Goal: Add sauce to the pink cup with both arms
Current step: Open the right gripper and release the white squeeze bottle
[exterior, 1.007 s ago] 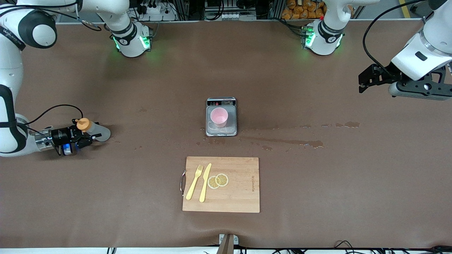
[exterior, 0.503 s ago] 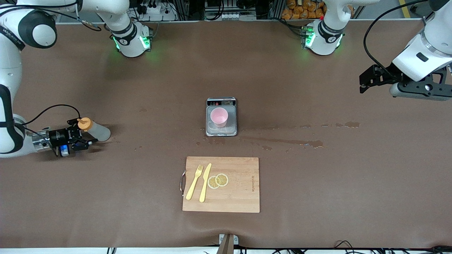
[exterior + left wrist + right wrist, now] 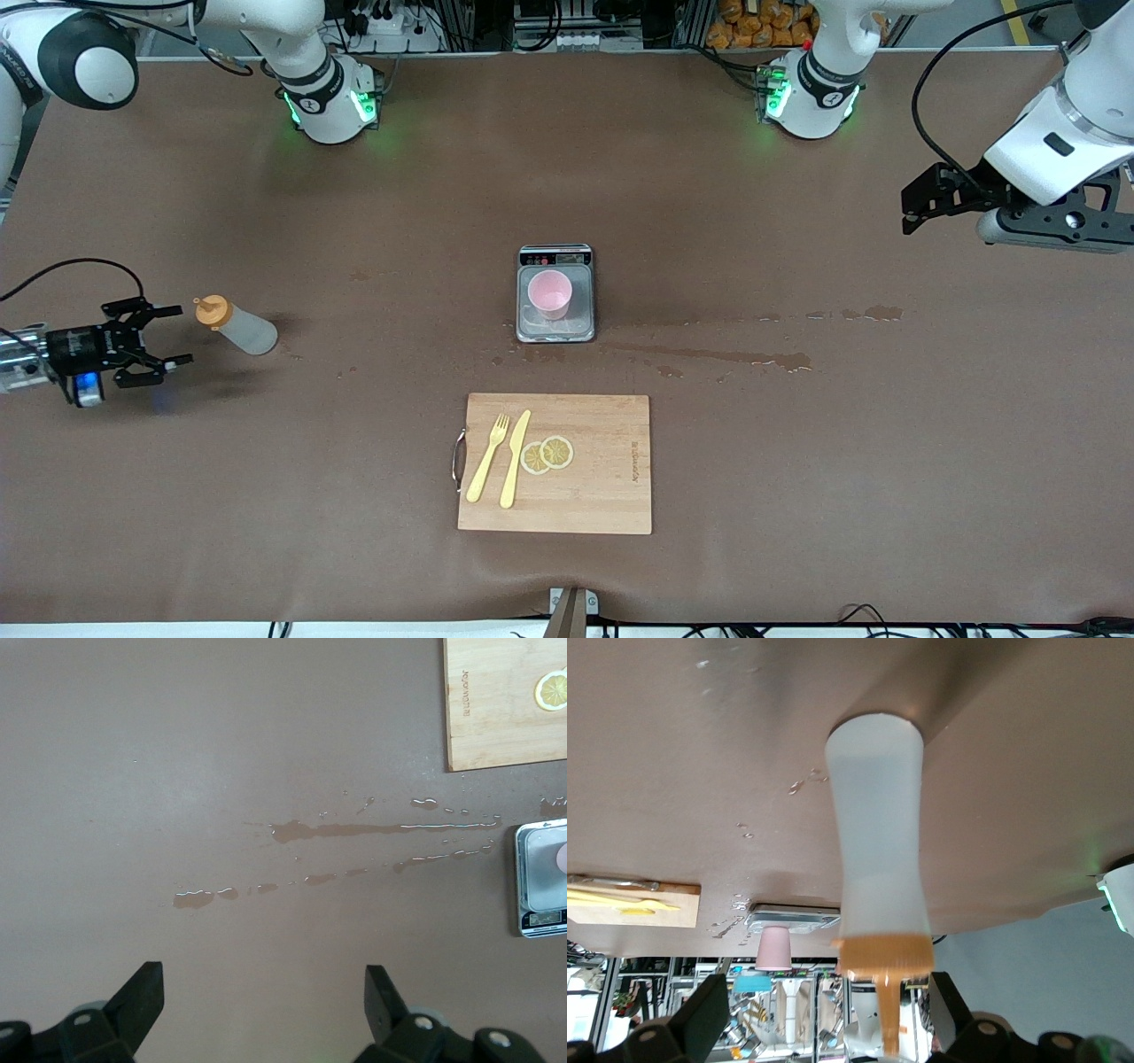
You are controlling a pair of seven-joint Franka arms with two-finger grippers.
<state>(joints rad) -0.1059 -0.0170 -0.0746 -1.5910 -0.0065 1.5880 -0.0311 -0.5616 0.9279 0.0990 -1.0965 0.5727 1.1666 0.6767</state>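
**Q:** Front view: where does the sauce sit?

**A:** The sauce (image 3: 236, 325) stands on the table (image 3: 797, 496) toward the right arm's end, its orange cap up, touched by nothing. The right gripper (image 3: 152, 346) is backed off from it at about cap height, fingers spread wide and empty. The right wrist view shows the bottle (image 3: 879, 868) between the parted fingers, clear of both.

**Q:** And the cup?

**A:** The pink cup (image 3: 550, 294) stands upright on the scale (image 3: 555, 330) at mid-table. Nearer the camera lies a board (image 3: 602, 496) holding a yellow fork (image 3: 488, 458), a knife (image 3: 515, 458) and lemon slices (image 3: 547, 455). Wet streaks (image 3: 709, 354) run from the scale toward the left arm's end.

**Q:** The left arm?

**A:** It waits, its gripper (image 3: 264, 999) raised over those streaks with fingers apart, holding nothing.
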